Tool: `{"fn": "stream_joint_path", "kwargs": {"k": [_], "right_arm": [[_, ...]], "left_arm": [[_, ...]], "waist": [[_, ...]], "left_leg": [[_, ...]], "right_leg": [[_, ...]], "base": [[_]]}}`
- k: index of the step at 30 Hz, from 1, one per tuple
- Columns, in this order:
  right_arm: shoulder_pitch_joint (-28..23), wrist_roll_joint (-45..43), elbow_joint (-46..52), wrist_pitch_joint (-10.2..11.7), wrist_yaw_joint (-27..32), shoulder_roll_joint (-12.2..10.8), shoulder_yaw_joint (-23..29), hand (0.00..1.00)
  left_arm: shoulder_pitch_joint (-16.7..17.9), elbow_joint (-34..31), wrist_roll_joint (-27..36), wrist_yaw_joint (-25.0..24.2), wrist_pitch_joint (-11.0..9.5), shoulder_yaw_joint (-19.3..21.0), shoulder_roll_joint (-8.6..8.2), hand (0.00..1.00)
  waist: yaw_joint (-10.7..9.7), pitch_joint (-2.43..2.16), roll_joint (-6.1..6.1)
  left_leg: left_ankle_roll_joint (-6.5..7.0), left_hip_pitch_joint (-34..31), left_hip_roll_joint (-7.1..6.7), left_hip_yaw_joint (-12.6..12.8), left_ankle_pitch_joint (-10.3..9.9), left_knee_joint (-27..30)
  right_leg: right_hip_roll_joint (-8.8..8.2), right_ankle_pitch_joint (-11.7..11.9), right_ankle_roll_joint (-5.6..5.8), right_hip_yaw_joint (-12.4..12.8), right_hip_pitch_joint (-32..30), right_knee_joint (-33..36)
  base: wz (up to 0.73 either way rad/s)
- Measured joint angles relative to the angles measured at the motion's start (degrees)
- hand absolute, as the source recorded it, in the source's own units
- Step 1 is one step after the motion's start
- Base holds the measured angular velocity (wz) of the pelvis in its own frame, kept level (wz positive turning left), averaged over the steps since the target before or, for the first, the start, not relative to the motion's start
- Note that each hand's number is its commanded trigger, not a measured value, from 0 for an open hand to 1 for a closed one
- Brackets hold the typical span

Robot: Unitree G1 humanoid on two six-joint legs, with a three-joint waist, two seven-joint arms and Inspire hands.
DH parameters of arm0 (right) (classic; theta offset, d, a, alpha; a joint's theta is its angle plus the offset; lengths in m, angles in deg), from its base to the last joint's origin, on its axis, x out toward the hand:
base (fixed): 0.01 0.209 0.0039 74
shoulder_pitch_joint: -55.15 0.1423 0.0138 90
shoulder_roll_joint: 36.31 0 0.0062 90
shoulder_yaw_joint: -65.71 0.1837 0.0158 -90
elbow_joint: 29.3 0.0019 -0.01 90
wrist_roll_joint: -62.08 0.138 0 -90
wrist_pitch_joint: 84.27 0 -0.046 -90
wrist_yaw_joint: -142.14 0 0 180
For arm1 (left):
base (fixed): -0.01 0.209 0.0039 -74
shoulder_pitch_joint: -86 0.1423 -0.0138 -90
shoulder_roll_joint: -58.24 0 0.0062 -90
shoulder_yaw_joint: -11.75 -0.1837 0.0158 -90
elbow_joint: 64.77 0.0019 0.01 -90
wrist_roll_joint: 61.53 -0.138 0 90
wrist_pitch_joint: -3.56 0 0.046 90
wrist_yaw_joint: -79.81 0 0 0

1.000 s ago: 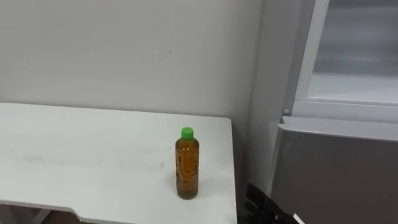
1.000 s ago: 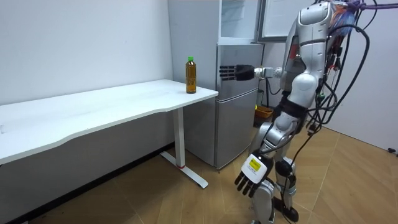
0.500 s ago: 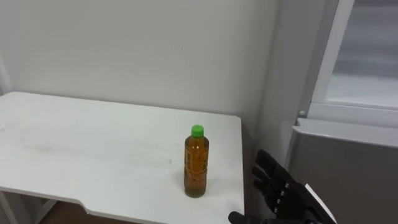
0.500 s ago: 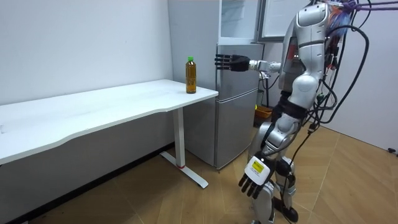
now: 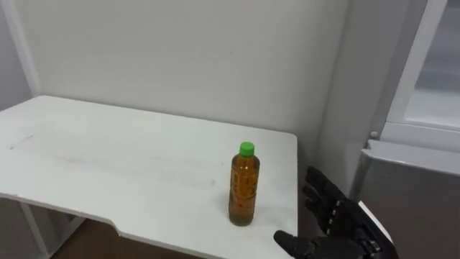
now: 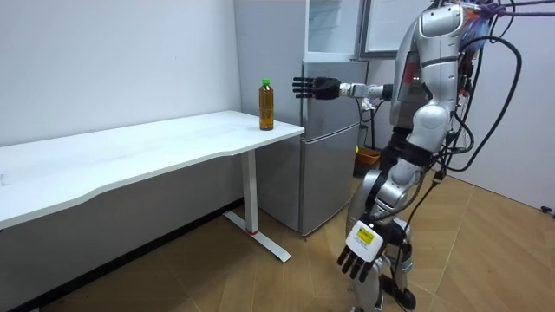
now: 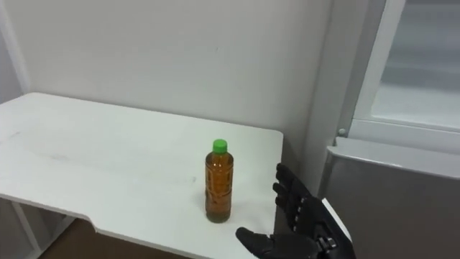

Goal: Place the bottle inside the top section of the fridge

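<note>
Amber bottle (image 5: 244, 185), green-capped, stands upright mid-frame on the white table (image 5: 108, 165); the right hand (image 5: 336, 226), fingers spread wide, hovers lower right, apart from it; the left hand (image 6: 360, 256) hangs loose, low in the room view.

Head eyes close above table (image 5: 108, 165), room camera farther off, both showing bottle (image 5: 244, 191)
</note>
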Motion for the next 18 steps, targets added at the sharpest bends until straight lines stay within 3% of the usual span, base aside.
{"fn": "stream_joint_path", "kwargs": {"k": [3,10,18], "right_arm": [[2.1,2.8,-2.3,0.0,2.1,0.0,-0.1,0.00],[4.9,6.3,-5.1,0.0,3.9,0.0,-2.5,0.00],[15.2,10.6,-19.1,-0.6,5.9,-0.1,-5.4,0.00]], "left_arm": [[0.0,-0.4,0.0,0.0,0.1,0.0,0.00,0.00],[-0.1,-1.2,0.1,0.1,0.9,0.0,0.37,0.00],[-1.9,-2.5,2.5,0.2,2.4,-0.8,2.01,0.00]], "waist": [[1.2,-0.15,-0.35],[2.7,0.23,0.03],[3.4,0.70,-0.84]], "left_leg": [[0.03,-2.3,-0.05,-0.6,0.0,1.2],[0.11,-5.3,-0.25,-2.3,0.1,2.4],[0.54,-9.0,-0.48,-3.7,0.6,3.7]], "right_leg": [[0.02,0.0,-0.02,-0.1,-1.2,0.1],[0.08,0.0,-0.03,-1.7,-2.6,0.1],[-0.18,0.2,-0.25,-4.2,-5.1,1.0]], "base": [[0.07],[0.13],[0.12]]}}
